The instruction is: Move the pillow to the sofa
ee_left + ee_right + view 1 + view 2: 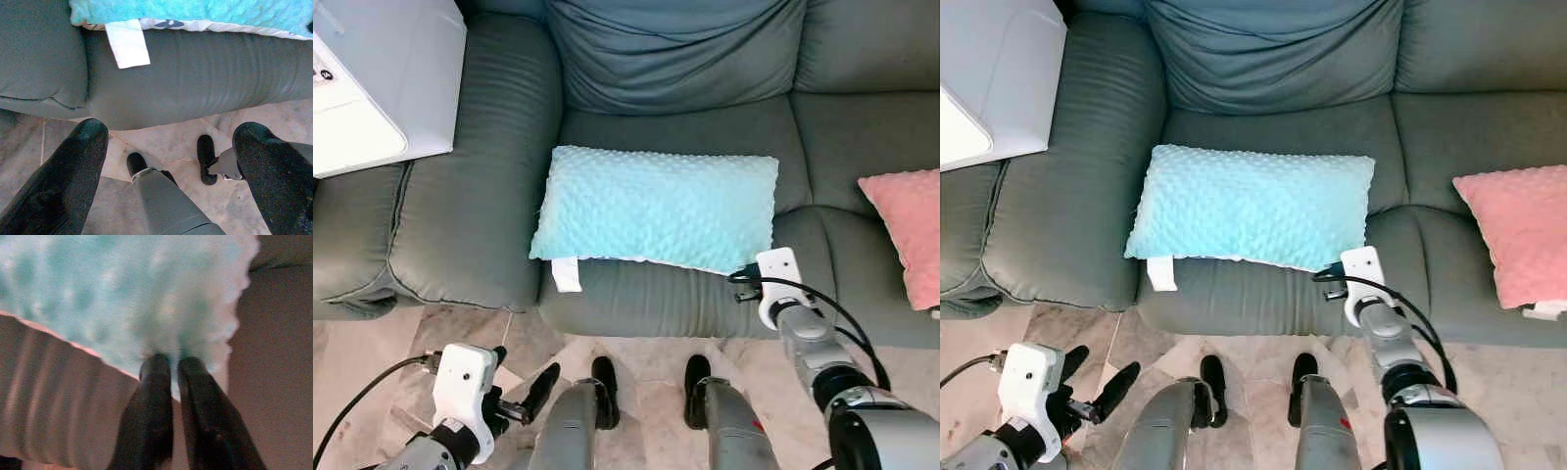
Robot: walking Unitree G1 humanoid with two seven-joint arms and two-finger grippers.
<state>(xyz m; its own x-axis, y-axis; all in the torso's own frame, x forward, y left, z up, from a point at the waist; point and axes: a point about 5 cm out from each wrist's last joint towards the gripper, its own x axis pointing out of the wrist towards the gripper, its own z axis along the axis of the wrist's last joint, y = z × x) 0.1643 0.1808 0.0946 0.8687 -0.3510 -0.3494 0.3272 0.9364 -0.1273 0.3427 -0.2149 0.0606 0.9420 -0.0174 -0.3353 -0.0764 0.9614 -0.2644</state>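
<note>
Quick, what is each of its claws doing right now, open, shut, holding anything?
Left gripper: jaws open, holding nothing, high over the floor in front of the sofa.
Right gripper: jaws shut, holding nothing, by the corner of the turquoise pillow.

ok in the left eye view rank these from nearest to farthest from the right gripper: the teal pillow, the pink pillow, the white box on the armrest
1. teal pillow: the right gripper is just by its near right corner, on the middle seat.
2. pink pillow: on the seat to the robot's right, apart from the gripper.
3. white box: on the sofa armrest at far left.
</note>
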